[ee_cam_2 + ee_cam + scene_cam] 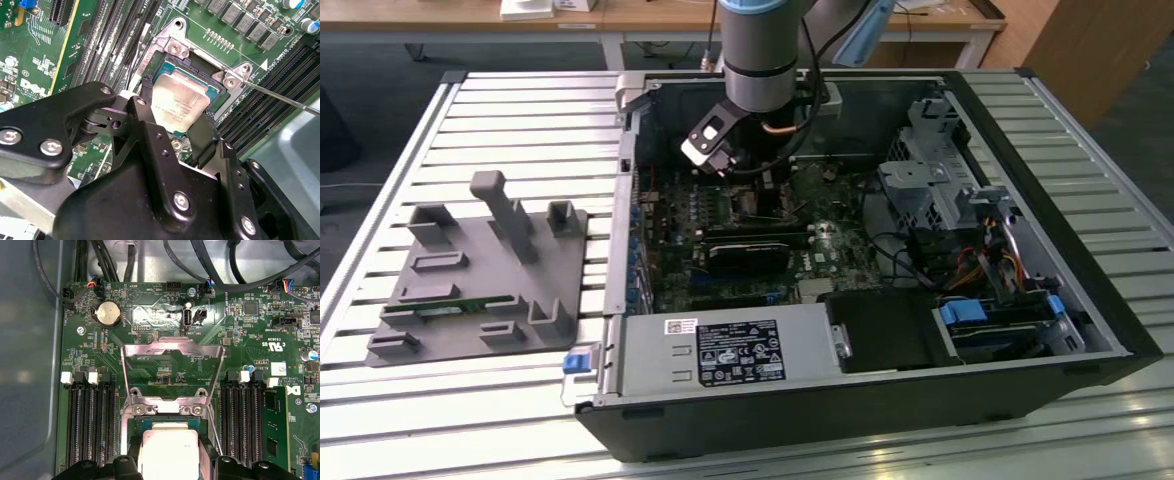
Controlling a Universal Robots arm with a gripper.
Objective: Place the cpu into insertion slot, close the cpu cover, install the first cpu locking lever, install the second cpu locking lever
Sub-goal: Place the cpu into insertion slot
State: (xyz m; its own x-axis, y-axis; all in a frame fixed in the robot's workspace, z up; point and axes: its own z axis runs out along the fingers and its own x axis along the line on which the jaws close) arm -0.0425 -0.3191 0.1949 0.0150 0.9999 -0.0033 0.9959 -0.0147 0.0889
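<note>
The cpu (180,102), a pale silvery square chip, sits between my gripper's (177,112) black fingers (146,100), which press on two opposite edges. It hangs level, right over the insertion slot (200,67), whose dark frame shows around it; whether it rests in it I cannot tell. In the first wrist view the cpu (167,450) lies just below the hinge of the cpu cover (172,347), a silvery frame plate flipped open away from the slot. Two thin locking levers (280,97) (137,60) stand swung out beside the slot. In the exterior view my gripper (750,192) is inside the computer case.
Long black memory slots (90,425) flank the socket on both sides. Black cables (215,270) run along the case wall beyond the board. A drive cage (934,180) and power supply (720,350) fill the case. A grey fixture (487,270) lies on the slatted table at the exterior view's left.
</note>
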